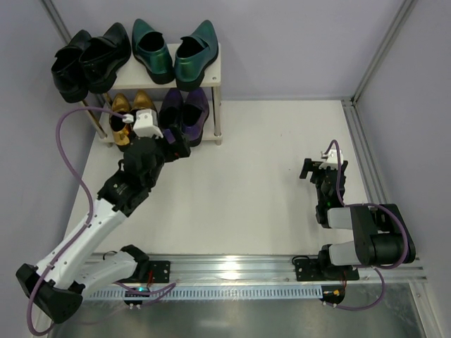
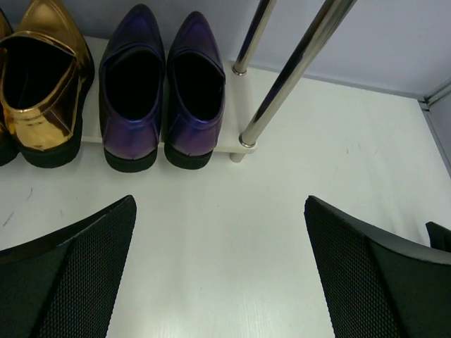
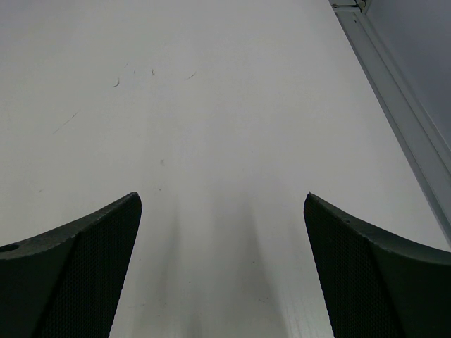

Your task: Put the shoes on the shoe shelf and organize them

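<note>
The shoe shelf stands at the back left. Its top board holds the black pair and the green pair. The bottom board holds the gold pair and the purple pair, heels toward me. My left gripper is open and empty just in front of the purple pair. In the left wrist view the gripper hovers over bare table, with one gold shoe at the left. My right gripper is open and empty, low over bare table.
Two shiny metal shelf legs rise at the shelf's right end, close to my left gripper. A metal frame rail runs along the table's right edge, near my right arm. A purple cable loops off the left arm.
</note>
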